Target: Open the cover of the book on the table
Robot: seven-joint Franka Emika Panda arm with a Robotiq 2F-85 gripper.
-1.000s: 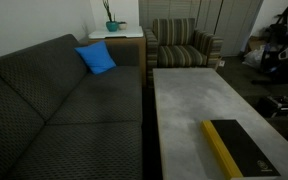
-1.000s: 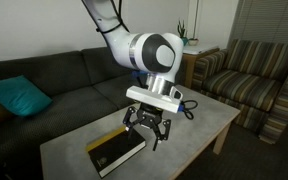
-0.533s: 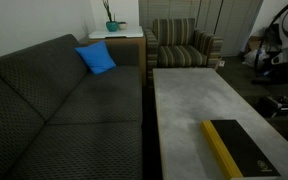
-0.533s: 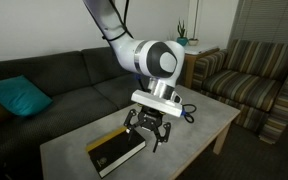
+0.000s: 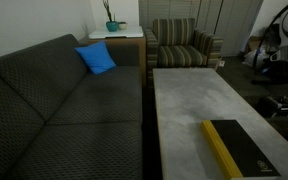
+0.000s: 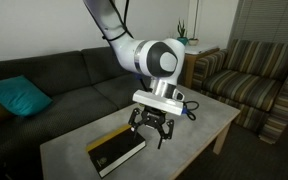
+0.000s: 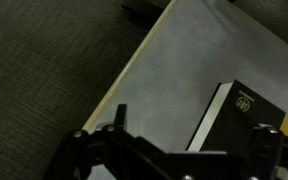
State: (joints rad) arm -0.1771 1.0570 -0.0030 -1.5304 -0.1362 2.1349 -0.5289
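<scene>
Though the gripper, fingers apart, has been eased slightly right, the book is left closed, its cover untouched.

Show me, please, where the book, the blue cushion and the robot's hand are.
book (image 5: 244,150): in an exterior view, on the middle of its black face.
blue cushion (image 5: 97,58): in an exterior view, on the centre of its front.
hand (image 6: 150,136): in an exterior view, midway between its fingertips.

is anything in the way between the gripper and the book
Nothing visible. The gripper hangs open above the table, beside the book; only bare tabletop shows between them, and nothing lies on the closed cover.
</scene>
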